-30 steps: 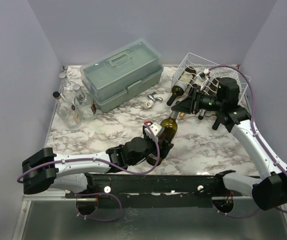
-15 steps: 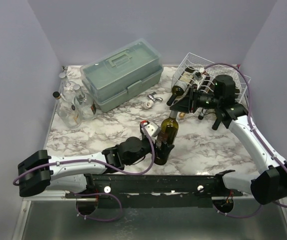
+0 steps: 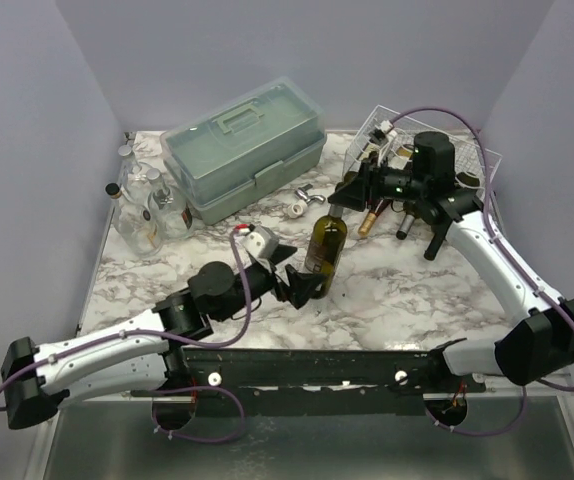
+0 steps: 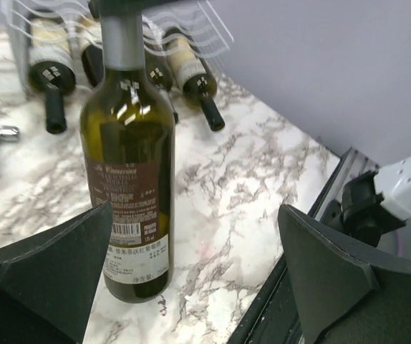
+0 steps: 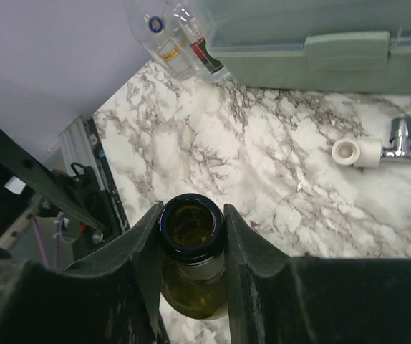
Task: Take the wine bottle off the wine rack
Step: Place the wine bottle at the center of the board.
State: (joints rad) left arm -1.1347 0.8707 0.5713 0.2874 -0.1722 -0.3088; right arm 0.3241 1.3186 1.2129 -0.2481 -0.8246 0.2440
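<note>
**Wine bottle [image 3: 325, 248] upright, clear of the wine rack [image 3: 382, 125], held at the neck.**
It hangs over the marble table [image 3: 407, 290] just in front of the rack and apart from it. The right gripper [image 5: 191, 240] is clamped on the neck at the lip. The left gripper [image 3: 293, 272] is spread wide, flanking the lower body without touching. Best next: set the bottle down, check the base sits flat, open the right jaws squarely, then lift straight up so nothing tips it toward the rack.

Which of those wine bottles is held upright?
The dark green bottle held over the marble table, its neck pinched by the right end effector. The other bottles lie on their sides in the white wire rack.
</note>
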